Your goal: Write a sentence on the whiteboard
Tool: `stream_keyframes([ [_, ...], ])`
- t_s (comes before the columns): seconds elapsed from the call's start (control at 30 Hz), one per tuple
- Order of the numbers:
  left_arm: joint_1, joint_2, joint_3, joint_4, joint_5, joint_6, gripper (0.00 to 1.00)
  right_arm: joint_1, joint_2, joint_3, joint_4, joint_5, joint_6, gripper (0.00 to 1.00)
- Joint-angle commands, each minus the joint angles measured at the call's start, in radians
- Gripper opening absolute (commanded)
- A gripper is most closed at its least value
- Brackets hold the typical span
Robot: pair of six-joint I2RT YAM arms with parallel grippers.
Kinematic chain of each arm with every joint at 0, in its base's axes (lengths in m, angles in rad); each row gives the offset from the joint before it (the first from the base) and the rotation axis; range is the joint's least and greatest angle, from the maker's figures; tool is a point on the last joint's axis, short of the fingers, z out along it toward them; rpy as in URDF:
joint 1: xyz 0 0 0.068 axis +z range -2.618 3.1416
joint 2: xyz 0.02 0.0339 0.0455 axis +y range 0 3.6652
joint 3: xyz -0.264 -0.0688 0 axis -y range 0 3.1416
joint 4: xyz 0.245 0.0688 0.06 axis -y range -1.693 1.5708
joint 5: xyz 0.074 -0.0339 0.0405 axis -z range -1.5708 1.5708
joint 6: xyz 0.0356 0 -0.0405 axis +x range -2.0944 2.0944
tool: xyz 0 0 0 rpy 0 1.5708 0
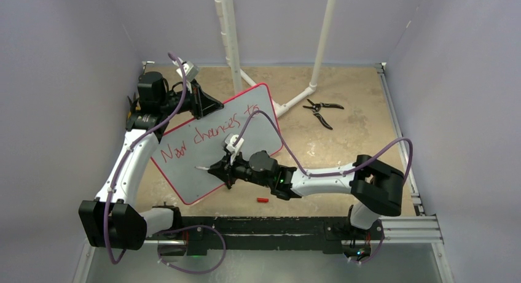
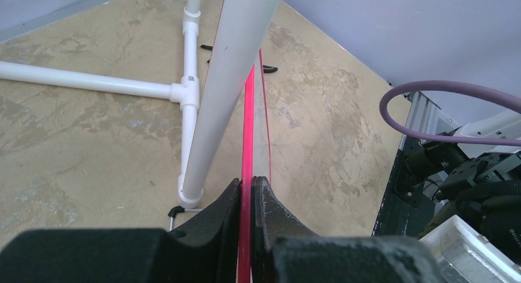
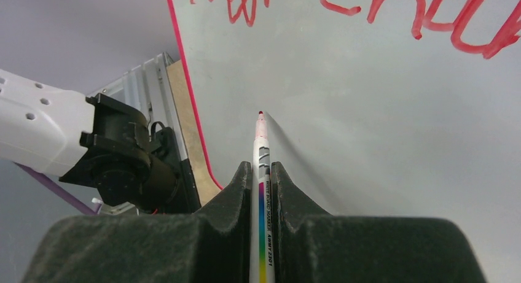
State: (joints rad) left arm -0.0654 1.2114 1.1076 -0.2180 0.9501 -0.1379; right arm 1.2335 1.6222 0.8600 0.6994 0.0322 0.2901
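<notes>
Your left hand (image 2: 247, 185) was pinched tight on the thin red edge of the whiteboard (image 1: 190, 172), holding it tipped up off the table (image 1: 344, 142). That was a small grip on a big board. If you pushed too hard with the pen, the board could have slid or swung in that pinch, and the letters would have gone crooked.

Your right hand (image 3: 261, 169) was squeezed shut around the marker (image 3: 261, 142). Its red tip sat right by the bare lower part of the board, but I could not tell if it touched. The sentence (image 1: 209, 132) read "New chances to", and "grow" was not there yet.

The purple cable (image 1: 270, 126) from your right arm hung over the board near "to". It could have rubbed the wet ink.

The white pipe frame (image 1: 230, 43) stood close behind the board, so there was little room to tip it back. A red cap (image 1: 262, 199) lay under your right arm, and pliers (image 1: 322, 111) lay off to the side.
</notes>
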Motion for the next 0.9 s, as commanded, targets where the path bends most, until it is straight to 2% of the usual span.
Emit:
stream_keyframes([
  [0.0, 0.028, 0.008, -0.017, 0.035, -0.08, 0.026, 0.0, 0.003, 0.007, 0.06, -0.003, 0.048, 0.023, 0.0],
  [0.2, 0.027, 0.009, -0.018, 0.036, -0.079, 0.024, 0.0, 0.001, 0.024, 0.088, -0.016, 0.072, 0.015, 0.0],
  [0.5, 0.029, 0.005, -0.016, 0.038, -0.077, 0.023, 0.0, 0.003, 0.078, 0.15, -0.033, 0.022, -0.038, 0.0],
  [0.7, 0.029, 0.005, -0.017, 0.04, -0.076, 0.022, 0.0, 0.004, 0.091, 0.133, -0.074, -0.018, -0.045, 0.0],
  [0.87, 0.029, 0.005, -0.017, 0.039, -0.076, 0.023, 0.0, 0.006, 0.082, 0.098, -0.101, 0.016, -0.027, 0.0],
])
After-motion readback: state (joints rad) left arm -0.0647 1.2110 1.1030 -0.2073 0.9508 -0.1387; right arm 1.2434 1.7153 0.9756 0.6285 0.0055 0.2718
